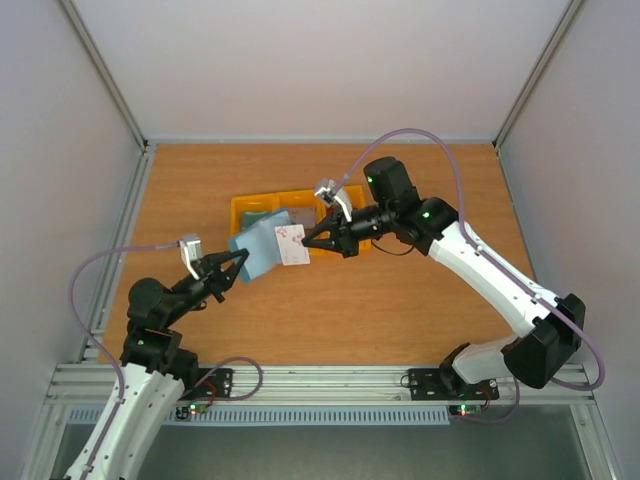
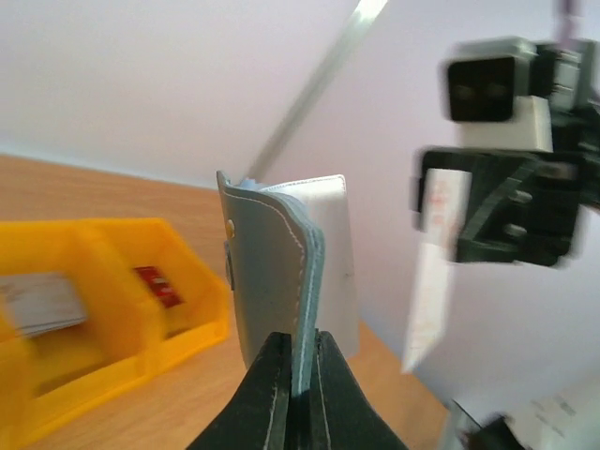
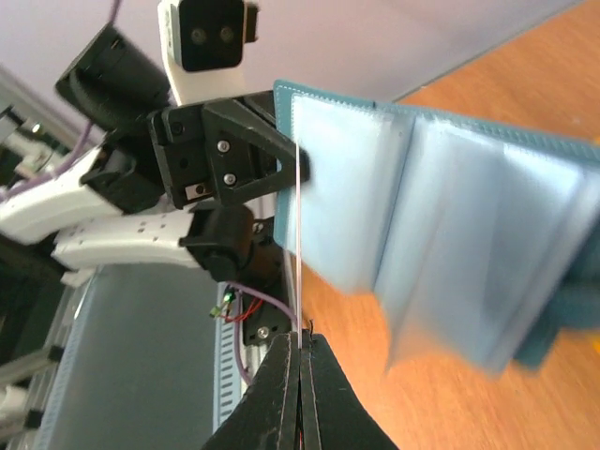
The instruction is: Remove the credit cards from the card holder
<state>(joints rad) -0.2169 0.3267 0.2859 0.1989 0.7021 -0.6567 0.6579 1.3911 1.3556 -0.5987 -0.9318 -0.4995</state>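
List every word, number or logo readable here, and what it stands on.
Nothing is legible.
Whitish plastic card in the right pincer: red print, too blurred to read.
Red plastic card in the yellow plastic bin: pale marks, too small.
Dusty-blue soft card holder in the left pincer: no text shows.

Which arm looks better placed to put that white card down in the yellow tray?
Probably the right. The right gripper pinches the white card high above the table; the left gripper is busy clamping the blue wallet.
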